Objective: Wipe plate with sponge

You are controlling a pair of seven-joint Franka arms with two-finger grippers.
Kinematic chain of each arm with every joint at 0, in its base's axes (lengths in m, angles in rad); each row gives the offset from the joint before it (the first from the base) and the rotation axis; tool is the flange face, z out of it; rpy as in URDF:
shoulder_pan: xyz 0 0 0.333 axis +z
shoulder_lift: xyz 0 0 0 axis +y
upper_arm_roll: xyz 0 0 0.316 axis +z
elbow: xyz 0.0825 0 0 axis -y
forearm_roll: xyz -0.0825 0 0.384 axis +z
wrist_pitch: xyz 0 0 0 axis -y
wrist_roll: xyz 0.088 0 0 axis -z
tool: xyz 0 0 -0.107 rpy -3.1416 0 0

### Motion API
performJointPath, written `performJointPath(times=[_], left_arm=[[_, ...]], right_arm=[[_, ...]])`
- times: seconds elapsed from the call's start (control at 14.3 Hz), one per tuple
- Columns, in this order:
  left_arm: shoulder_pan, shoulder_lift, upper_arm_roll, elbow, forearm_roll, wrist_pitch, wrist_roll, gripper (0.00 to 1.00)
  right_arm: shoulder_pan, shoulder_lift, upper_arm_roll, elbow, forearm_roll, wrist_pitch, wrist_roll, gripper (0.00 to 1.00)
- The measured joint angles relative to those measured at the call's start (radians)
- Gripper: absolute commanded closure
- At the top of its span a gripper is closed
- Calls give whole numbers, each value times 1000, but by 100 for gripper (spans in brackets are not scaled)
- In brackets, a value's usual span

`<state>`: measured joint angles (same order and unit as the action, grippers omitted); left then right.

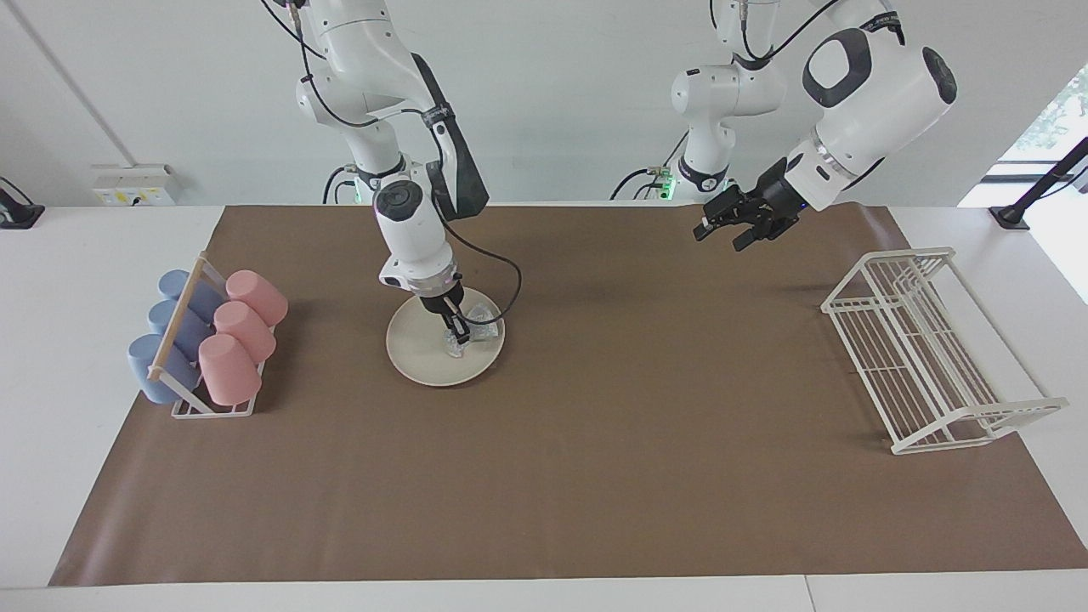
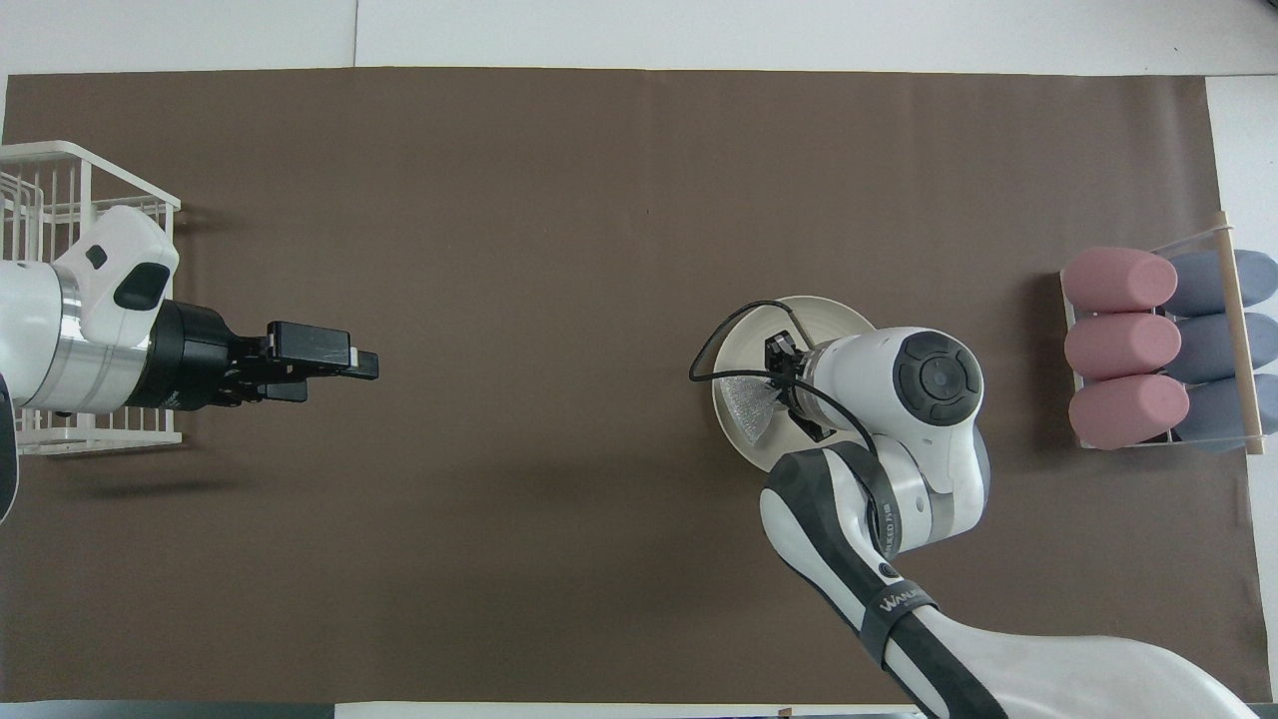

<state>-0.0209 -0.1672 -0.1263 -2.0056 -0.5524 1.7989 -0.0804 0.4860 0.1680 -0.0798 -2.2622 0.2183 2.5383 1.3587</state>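
The cream-white plate [image 1: 421, 348] lies on the brown mat toward the right arm's end of the table; it also shows in the overhead view [image 2: 739, 352]. My right gripper [image 1: 459, 333] points down onto the plate and is shut on the silvery mesh sponge [image 1: 478, 325], which rests against the plate's surface. In the overhead view the sponge [image 2: 747, 404] sticks out from under the right gripper [image 2: 784, 394], whose hand covers part of the plate. My left gripper [image 1: 722, 228] waits raised over bare mat, open and empty; it also shows in the overhead view [image 2: 344, 364].
A rack of pink and blue cups [image 1: 208, 340] lying on their sides stands at the right arm's end. A white wire dish rack [image 1: 926, 348] stands at the left arm's end. The brown mat [image 1: 595, 442] covers most of the table.
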Motion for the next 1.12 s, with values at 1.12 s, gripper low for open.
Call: performJointPath(times=[1.12], left_arm=[[14,0,1,-3,-73,5,-11,0]], right_arm=[[57,13,-1,180,0,-232,218,100]])
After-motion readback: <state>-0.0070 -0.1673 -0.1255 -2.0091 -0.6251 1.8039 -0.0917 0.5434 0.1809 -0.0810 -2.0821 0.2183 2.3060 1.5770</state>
